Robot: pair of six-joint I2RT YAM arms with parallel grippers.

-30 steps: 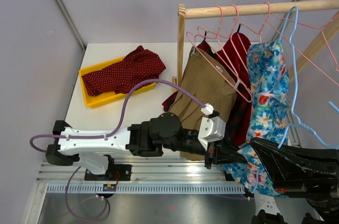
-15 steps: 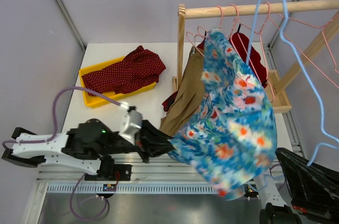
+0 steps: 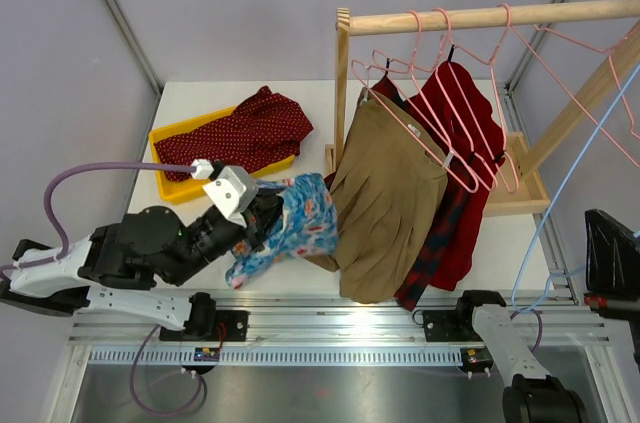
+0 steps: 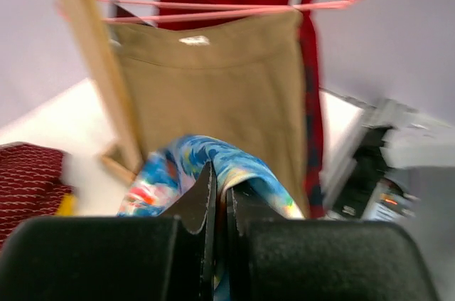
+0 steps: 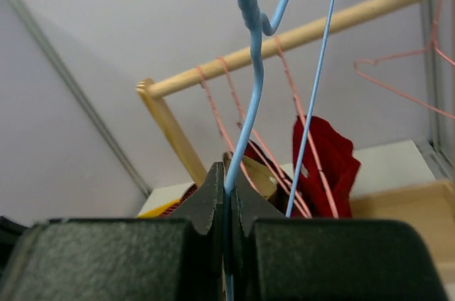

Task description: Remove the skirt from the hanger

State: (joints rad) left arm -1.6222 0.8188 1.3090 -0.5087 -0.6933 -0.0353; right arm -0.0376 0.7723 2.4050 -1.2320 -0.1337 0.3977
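The blue floral skirt hangs bunched from my left gripper, high over the white table and left of the rack. In the left wrist view the left gripper is shut on a fold of the skirt. The light blue wire hanger is bare and slants along the right edge of the top view. My right gripper is shut on the hanger, well off the rail. Skirt and hanger are apart.
A wooden rack rail carries several pink hangers, a tan skirt and a dark red garment. A yellow tray holds a red dotted cloth at the back left. The rack's wooden base sits on the right.
The floral skirt has come off the blue hanger. My left gripper pulled it left. The right arm swung the empty hanger to the right.
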